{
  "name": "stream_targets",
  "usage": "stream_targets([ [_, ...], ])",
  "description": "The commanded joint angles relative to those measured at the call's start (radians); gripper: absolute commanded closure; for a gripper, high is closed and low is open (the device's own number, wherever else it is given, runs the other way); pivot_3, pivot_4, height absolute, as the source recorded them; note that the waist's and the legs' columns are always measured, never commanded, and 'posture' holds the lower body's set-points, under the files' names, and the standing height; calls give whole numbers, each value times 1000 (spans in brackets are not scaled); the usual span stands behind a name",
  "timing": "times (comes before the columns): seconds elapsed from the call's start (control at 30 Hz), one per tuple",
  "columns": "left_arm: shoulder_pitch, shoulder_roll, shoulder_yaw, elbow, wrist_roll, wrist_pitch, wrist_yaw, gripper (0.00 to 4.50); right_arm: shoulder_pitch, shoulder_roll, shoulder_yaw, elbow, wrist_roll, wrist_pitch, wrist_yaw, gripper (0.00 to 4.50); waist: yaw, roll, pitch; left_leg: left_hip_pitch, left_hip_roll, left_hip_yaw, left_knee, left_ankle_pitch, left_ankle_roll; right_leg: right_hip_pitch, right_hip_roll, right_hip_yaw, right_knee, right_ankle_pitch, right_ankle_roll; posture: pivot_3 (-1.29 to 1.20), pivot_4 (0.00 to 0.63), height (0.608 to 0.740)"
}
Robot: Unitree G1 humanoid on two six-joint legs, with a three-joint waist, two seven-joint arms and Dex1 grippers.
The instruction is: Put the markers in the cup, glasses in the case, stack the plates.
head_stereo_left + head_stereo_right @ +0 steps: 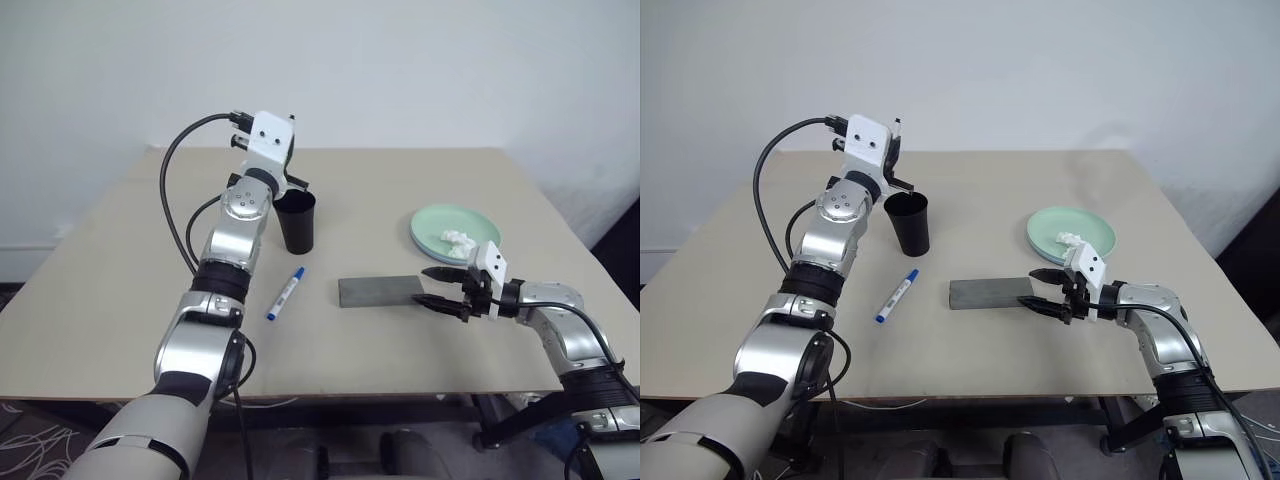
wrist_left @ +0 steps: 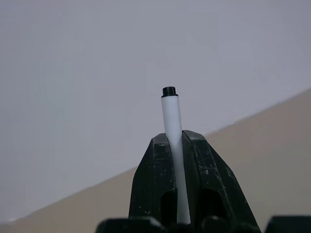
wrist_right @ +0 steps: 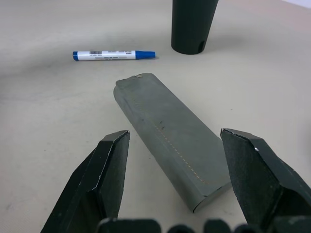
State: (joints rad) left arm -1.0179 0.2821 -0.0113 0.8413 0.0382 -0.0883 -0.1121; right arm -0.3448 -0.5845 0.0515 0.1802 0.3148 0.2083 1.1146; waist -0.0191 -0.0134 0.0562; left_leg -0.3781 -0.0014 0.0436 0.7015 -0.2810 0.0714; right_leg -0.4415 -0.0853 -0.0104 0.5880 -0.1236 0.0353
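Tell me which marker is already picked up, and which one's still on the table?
The white-barrelled marker is clamped in the left pincer. The other marker, blue-capped, lies flat between cup and case.

Marker lower end hidden betw. left gripper fingers. Cup rim cut off at edge. Blue plate mostly under green plate, prob. Case contents hidden.

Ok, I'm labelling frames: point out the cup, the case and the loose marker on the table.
cup [image 1: 297, 222], left eye view, on its black side wall.
case [image 1: 378, 291], left eye view, middle of its grey lid.
marker [image 1: 286, 293], left eye view, on its white barrel.
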Motion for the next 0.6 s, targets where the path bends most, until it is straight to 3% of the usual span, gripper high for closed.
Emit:
stream_targets([
  [0.03, -62, 3, 22, 90, 9, -97, 23, 4447, -28, -6, -30, -34, 10, -21, -8, 1245, 0, 0, 0, 0, 0, 0, 0, 0, 0, 0, 0, 0, 0, 0, 0, 0, 0, 733],
  [0.6, -81, -61, 69, 303, -23, -306, -54, 4447, -19, -4, -22, -19, -1, -58, -26, 1245, 0, 0, 0, -1, 0, 1, 0, 0, 0, 0, -1, -2, 0, 0, 0, 0, 0, 733],
])
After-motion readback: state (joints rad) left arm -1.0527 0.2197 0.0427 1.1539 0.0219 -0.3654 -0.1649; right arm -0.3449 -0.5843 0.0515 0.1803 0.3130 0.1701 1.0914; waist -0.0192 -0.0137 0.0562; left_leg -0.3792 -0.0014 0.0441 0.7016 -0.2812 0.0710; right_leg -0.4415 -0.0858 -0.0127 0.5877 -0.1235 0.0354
